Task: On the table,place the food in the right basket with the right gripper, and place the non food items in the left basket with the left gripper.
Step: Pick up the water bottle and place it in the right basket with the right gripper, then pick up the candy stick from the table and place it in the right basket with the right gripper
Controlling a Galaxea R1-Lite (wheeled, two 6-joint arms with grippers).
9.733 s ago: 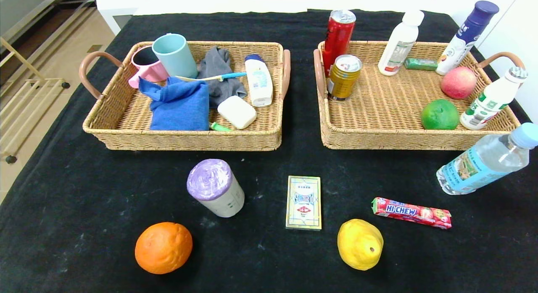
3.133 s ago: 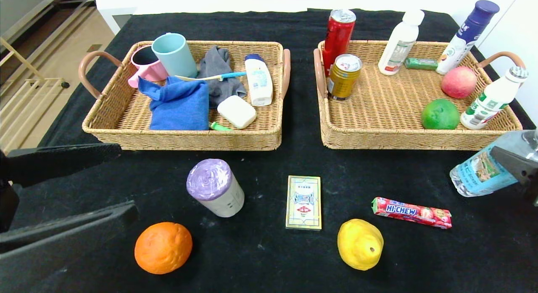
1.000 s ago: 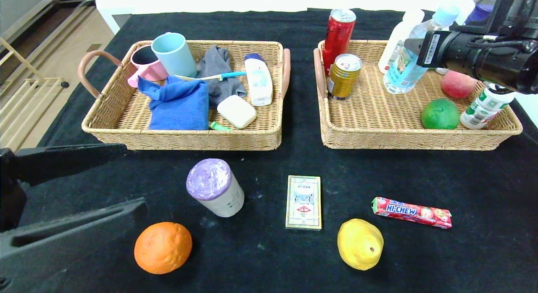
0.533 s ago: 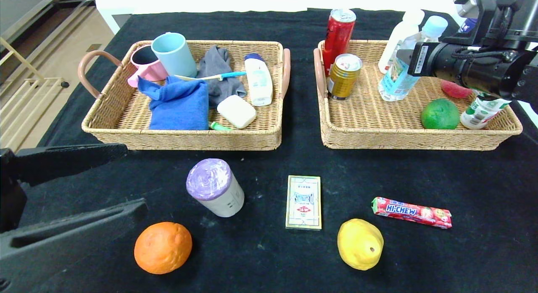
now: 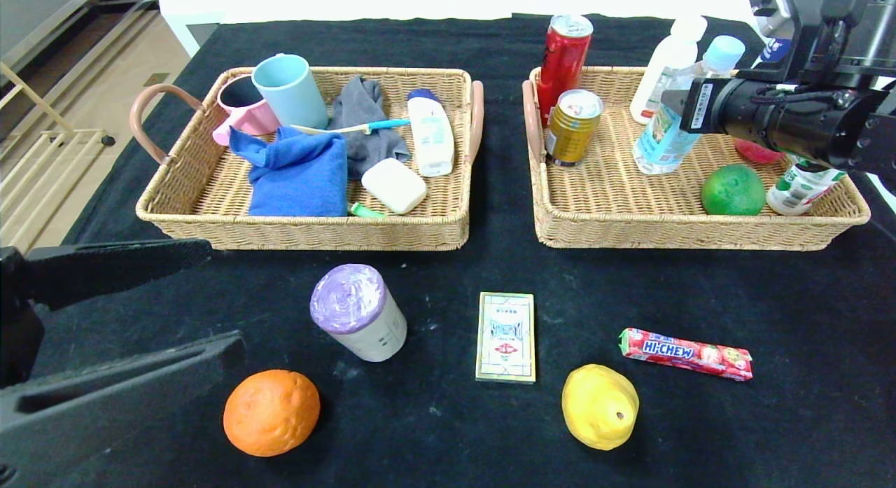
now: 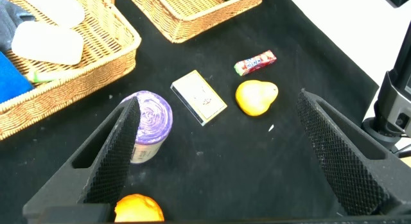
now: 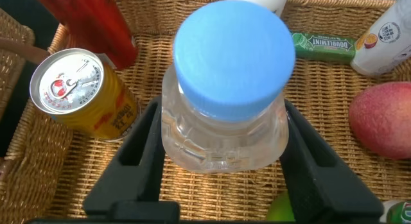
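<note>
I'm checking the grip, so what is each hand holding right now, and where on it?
Right hand has the water bottle between its fingers just below the cap, over the right basket. Left hand holds nothing.

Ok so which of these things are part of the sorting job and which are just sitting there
Job: water bottle between right gripper fingers, Hi-Chew, pear, orange, purple-topped roll, card box, left gripper.
Lying about: mugs, cans, lime.

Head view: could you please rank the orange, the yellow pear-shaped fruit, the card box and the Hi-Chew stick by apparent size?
1. orange
2. yellow pear-shaped fruit, only slightly smaller
3. card box
4. Hi-Chew stick, longest but thinnest
</note>
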